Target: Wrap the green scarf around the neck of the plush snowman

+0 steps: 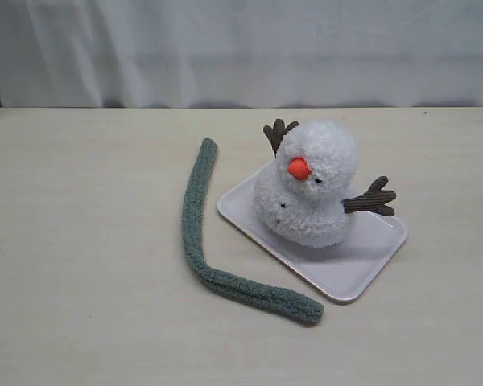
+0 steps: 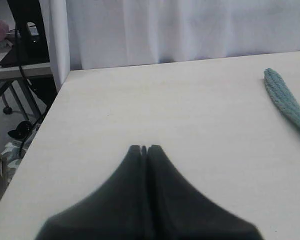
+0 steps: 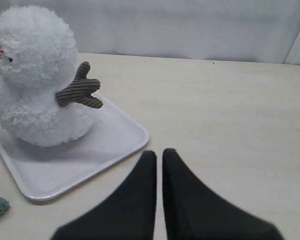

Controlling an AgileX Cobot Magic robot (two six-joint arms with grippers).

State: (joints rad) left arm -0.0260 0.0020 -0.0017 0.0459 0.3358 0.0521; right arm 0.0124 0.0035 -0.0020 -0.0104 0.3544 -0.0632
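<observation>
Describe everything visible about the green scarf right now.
The scarf is a long, narrow strip of fuzzy grey-green fleece with rounded ends. It lies flat on the table, bent like an L: one leg runs beside the tray, the other passes in front of it. It appears to touch neither tray nor snowman, and nothing grips it.

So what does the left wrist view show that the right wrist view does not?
Only the left wrist view: an edge of the table and another desk beyond it. Only the right wrist view: the snowman sitting on the white tray. Both: the table top, the white curtain and part of the green scarf.
</observation>
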